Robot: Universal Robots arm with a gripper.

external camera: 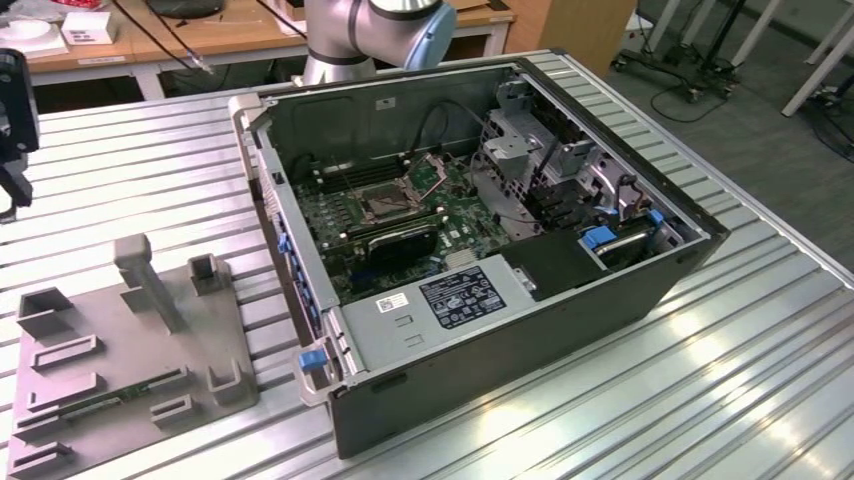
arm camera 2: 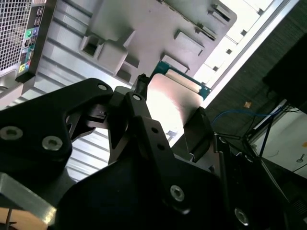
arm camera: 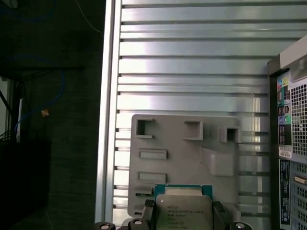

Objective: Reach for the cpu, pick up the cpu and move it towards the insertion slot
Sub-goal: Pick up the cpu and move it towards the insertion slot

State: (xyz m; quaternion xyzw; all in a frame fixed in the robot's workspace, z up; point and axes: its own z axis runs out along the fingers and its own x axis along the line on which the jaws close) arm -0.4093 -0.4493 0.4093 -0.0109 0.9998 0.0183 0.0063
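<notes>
Ribbed metal slats make up the desk (external camera: 747, 380), on which an open computer case (external camera: 534, 300) is laid on its side. A grey fixture plate (external camera: 120, 370) is set near the front at the exterior view's left. In both wrist views the cpu (arm camera: 184, 213) is clamped by its opposite edges between the two black fingers (arm camera: 218, 211) of the gripper (arm camera: 183, 221). It is held in the air above the fixture plate, with its silvery face turned toward the first wrist camera. The insertion slot (external camera: 383, 206) is seen on the board deep inside the case, well apart from the plate, with the case's wall between them.

Several risks can be judged from this. Only the thin edges of the chip are gripped, so a jolt could let it tilt or slip. The case wall could be clipped if the chip is carried too low. A tilted chip could be brought to the slot askew, and the contacts there could be damaged.
</notes>
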